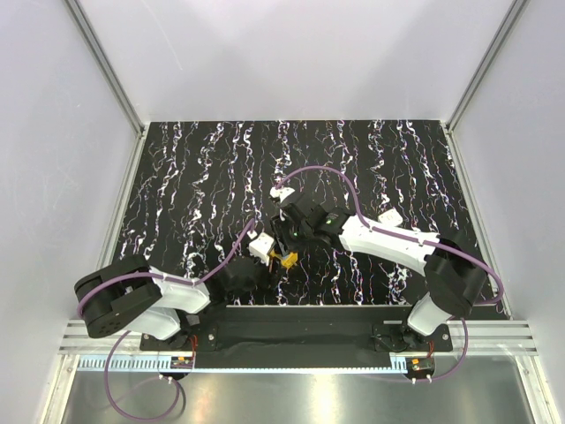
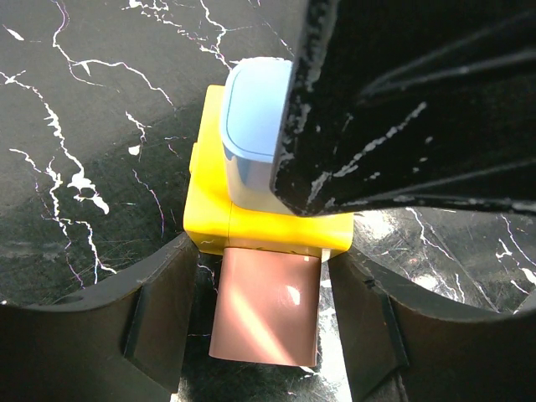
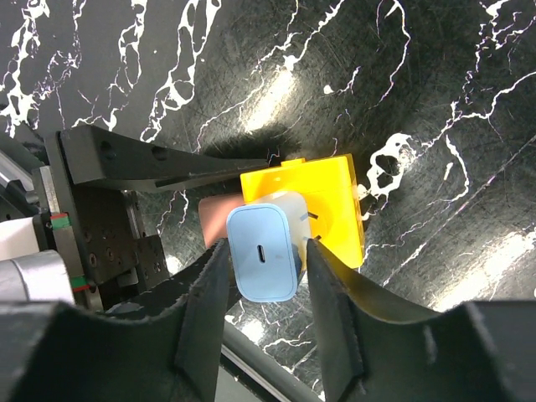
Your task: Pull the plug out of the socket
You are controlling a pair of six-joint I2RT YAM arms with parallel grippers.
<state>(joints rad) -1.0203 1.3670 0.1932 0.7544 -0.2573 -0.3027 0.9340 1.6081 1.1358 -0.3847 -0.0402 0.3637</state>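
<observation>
The yellow socket (image 1: 284,259) lies on the black marbled table, just in front of the arm bases. It also shows in the left wrist view (image 2: 251,226) and the right wrist view (image 3: 327,201). A light-blue plug (image 3: 264,255) sits in its upper face and shows in the left wrist view too (image 2: 251,126). A pink-brown block (image 2: 266,306) sticks out of the socket's side. My left gripper (image 2: 265,268) is open and straddles that block with small gaps. My right gripper (image 3: 266,247) is open and close around the plug, coming from above. The two grippers meet over the socket (image 1: 287,238).
The marbled tabletop (image 1: 177,177) is boxed in by white walls at the left, back and right. Purple cables (image 1: 318,170) loop over both arms. A metal rail (image 1: 291,340) runs along the near edge by the bases.
</observation>
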